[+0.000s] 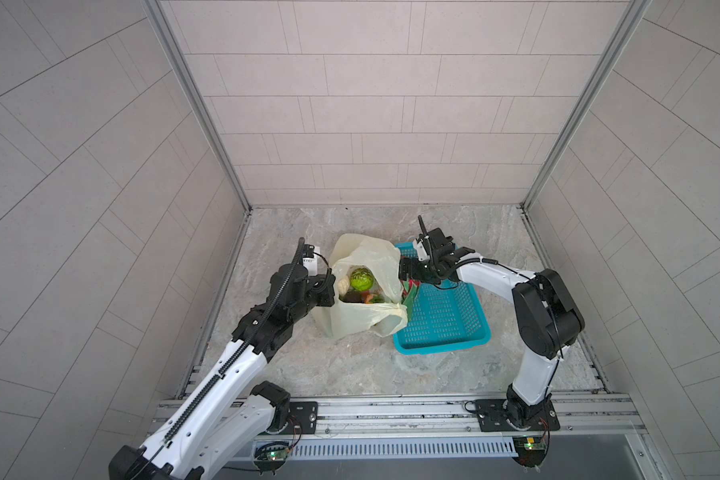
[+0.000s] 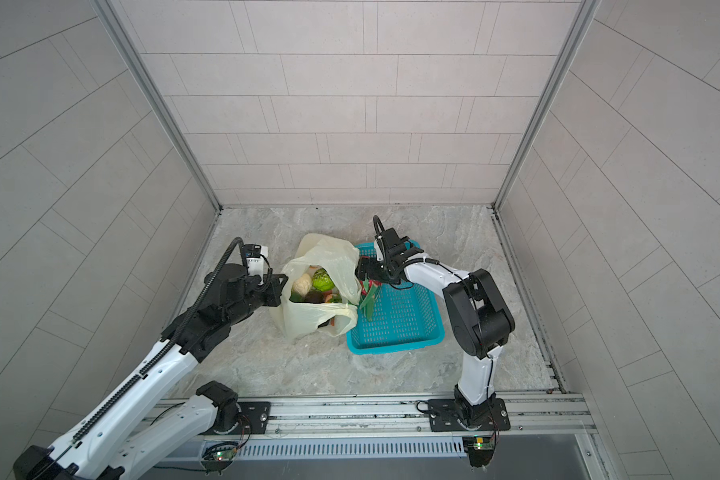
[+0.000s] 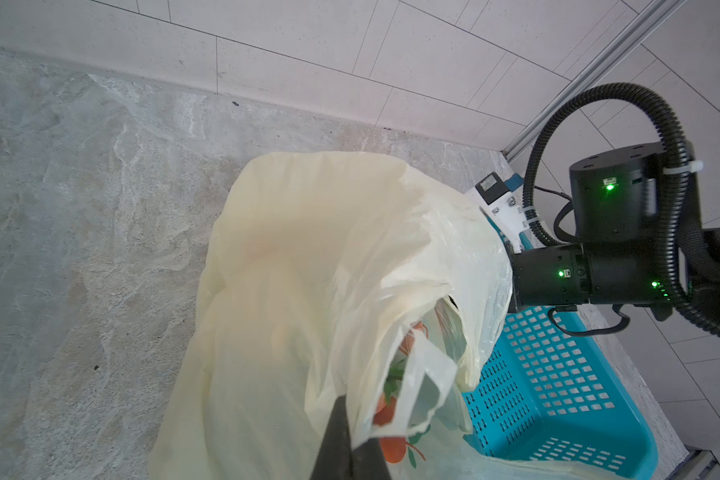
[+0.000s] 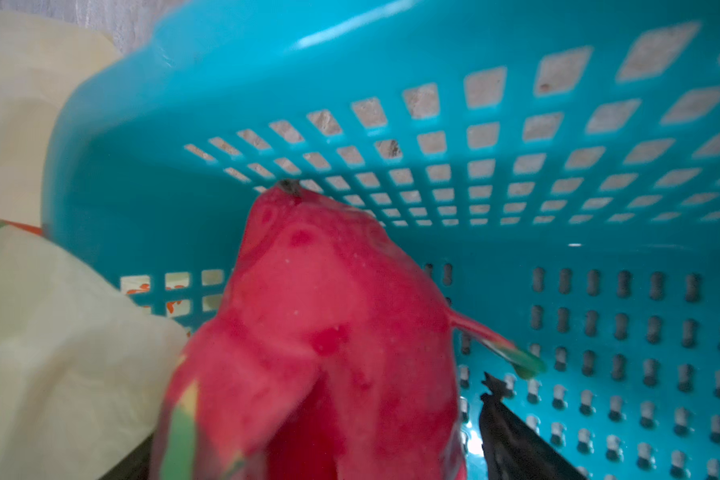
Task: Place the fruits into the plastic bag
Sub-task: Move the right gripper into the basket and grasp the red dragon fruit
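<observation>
The pink-red, green-tipped toy dragon fruit (image 4: pixel 329 332), nearest the lens and flanked by the right gripper's (image 1: pixel 406 276) wide-spread fingers inside the teal perforated basket (image 1: pixel 445 324), is judged next for lifting into the adjacent cream translucent plastic bag (image 1: pixel 362 253), whose rim is pinched by the closed left gripper (image 1: pixel 329 286).

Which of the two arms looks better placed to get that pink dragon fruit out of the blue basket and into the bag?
The right. Its end effector is already at the dragon fruit in the basket. The left end effector is shut on the plastic bag, holding its mouth open.
</observation>
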`<state>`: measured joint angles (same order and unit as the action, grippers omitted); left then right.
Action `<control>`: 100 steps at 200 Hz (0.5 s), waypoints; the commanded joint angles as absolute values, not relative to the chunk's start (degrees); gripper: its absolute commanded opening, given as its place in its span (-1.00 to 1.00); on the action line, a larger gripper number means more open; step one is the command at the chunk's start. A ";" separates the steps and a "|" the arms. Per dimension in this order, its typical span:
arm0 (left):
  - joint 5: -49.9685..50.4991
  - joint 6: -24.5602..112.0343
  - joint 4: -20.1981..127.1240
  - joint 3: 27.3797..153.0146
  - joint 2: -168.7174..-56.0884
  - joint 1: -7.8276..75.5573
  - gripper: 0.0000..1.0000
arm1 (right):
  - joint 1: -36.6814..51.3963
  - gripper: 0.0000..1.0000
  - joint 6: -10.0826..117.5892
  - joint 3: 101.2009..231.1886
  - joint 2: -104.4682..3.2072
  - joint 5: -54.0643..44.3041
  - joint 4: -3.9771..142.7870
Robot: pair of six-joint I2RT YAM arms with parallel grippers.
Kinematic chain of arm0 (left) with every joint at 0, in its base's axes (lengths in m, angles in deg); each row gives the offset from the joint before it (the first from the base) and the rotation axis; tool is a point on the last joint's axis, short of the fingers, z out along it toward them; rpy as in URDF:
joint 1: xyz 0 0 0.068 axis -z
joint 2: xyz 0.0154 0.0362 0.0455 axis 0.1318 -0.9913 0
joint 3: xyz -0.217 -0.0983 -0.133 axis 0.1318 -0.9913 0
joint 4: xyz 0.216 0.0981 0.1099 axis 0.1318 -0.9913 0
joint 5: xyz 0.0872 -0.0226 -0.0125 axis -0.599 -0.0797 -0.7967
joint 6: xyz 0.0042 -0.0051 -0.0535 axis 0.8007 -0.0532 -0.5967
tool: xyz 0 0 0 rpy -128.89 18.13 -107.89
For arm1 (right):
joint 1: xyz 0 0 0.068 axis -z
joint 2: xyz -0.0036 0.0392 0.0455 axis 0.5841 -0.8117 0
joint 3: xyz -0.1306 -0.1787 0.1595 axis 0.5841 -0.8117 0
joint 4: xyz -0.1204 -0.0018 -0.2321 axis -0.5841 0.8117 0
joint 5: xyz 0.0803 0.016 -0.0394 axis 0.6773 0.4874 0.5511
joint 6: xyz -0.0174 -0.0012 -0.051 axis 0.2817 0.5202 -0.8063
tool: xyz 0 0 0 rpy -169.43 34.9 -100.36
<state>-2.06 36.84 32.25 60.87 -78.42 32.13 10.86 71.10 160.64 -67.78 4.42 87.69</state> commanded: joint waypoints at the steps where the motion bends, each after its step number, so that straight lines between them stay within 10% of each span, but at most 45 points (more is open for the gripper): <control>1: -2.25 37.51 32.46 61.22 -78.02 32.31 -1.00 | 10.68 0.85 73.35 159.91 -70.18 -2.62 91.35; 56: -2.52 37.84 31.80 61.41 -77.80 32.24 -1.00 | 12.73 0.62 78.07 154.47 -66.02 -11.26 91.96; 100: -2.45 37.67 31.95 61.21 -77.80 32.32 -1.00 | 14.80 0.81 79.55 151.93 -63.06 -13.66 93.03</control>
<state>-2.08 36.90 31.97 60.87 -78.42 32.13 13.46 78.10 154.28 -62.49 -5.48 84.95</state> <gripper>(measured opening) 0.043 0.870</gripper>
